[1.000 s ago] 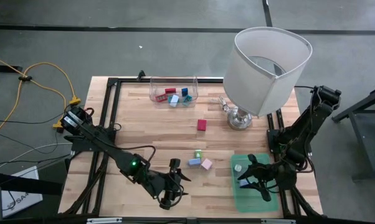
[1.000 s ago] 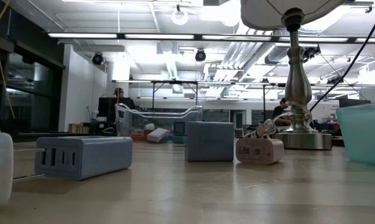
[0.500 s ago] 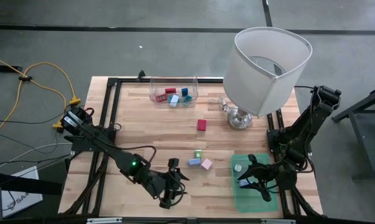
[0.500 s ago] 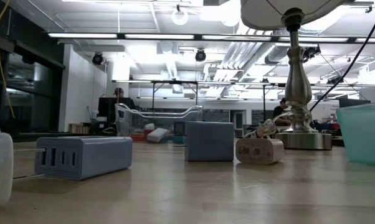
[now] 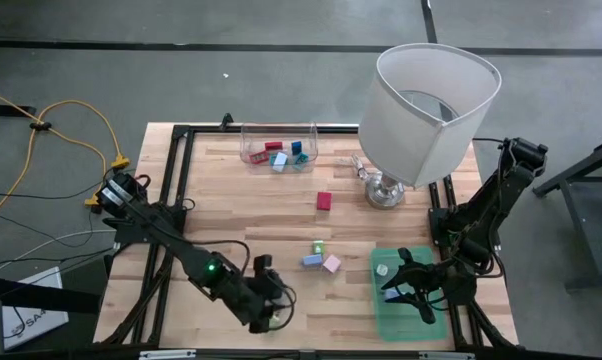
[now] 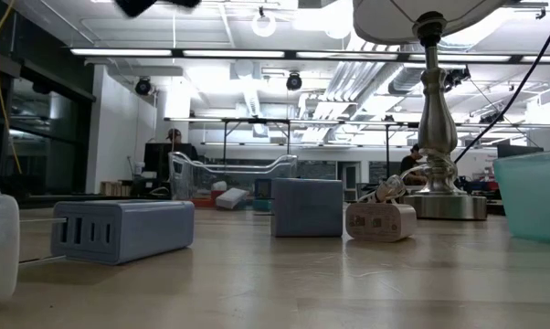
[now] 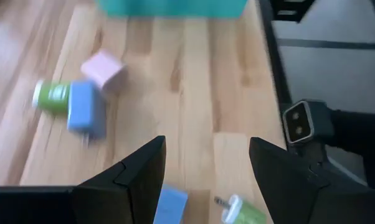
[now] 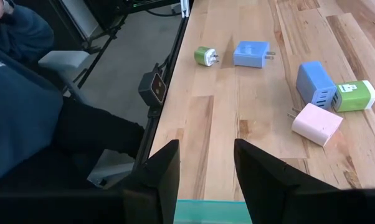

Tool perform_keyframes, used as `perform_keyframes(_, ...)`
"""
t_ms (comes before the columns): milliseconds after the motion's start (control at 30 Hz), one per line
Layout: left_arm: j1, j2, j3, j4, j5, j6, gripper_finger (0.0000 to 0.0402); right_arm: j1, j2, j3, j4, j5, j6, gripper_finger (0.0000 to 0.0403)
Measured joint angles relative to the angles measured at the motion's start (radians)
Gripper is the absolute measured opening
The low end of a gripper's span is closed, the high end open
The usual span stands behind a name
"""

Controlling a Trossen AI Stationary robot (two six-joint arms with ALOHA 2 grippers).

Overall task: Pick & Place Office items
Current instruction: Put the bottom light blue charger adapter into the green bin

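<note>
Left hand (image 5: 268,305), fingers apart and holding nothing, hangs above the table (image 5: 241,200) at seven o'clock from the blue charger (image 5: 312,260).

White lamp (image 5: 428,110), clear bin (image 5: 279,142), green tray (image 5: 406,318), wooden table (image 5: 251,210)

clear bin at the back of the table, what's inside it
The clear bin holds a few small pieces: red, blue and light blue ones show from above. Anything lying beneath them is covered, so an exact count can't be given.
</note>
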Motion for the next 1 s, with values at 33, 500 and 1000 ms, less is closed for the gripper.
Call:
perform_keyframes(33, 0.004, 0.000, 0.000, -0.021, 0.000, -0.044, 0.0223, 0.000, 0.000, 0.000, 0.000, 0.000, 0.000, 0.0138)
perform_keyframes(500, 0.084, -0.038, 0.004, -0.182, -0.004, -0.394, 0.0223, 0.000, 0.000, 0.000, 0.000, 0.000, 0.000, 0.0138)
perform_keyframes(1000, 0.029, -0.030, 0.098, -0.444, 0.059, -0.770, 0.0223, 0.000, 0.000, 0.000, 0.000, 0.000, 0.000, 0.0138)
